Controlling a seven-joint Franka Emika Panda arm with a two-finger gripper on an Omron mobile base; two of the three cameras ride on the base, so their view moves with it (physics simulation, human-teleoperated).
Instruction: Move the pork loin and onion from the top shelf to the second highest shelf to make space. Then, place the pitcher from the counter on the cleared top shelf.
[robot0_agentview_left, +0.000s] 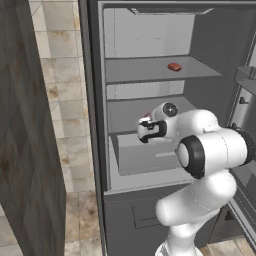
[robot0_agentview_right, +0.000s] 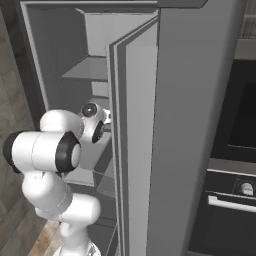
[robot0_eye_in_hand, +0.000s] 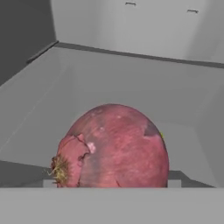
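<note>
The pork loin (robot0_agentview_left: 174, 66), a flattish red-pink lump, lies on the top shelf (robot0_agentview_left: 145, 72) of the open fridge. My gripper (robot0_agentview_left: 146, 122) reaches into the compartment over the second highest shelf (robot0_agentview_left: 127, 112). In the hand view the dark red onion (robot0_eye_in_hand: 116, 146) sits between the fingers, whose pale tips touch its two sides, so my gripper (robot0_eye_in_hand: 111, 179) is shut on it just above the shelf (robot0_eye_in_hand: 109, 78). In the left base view a sliver of the onion (robot0_agentview_left: 146, 116) peeks out above the hand. The pitcher and the counter are out of view.
The open fridge door (robot0_agentview_right: 175, 125) stands close on the right of the arm, with door bins (robot0_agentview_left: 246, 77) beside the shelves. A grey drawer box (robot0_agentview_left: 145, 157) sits below the second shelf. A dark wood panel (robot0_agentview_left: 25, 130) rises on the left, an oven (robot0_agentview_right: 235, 150) on the right.
</note>
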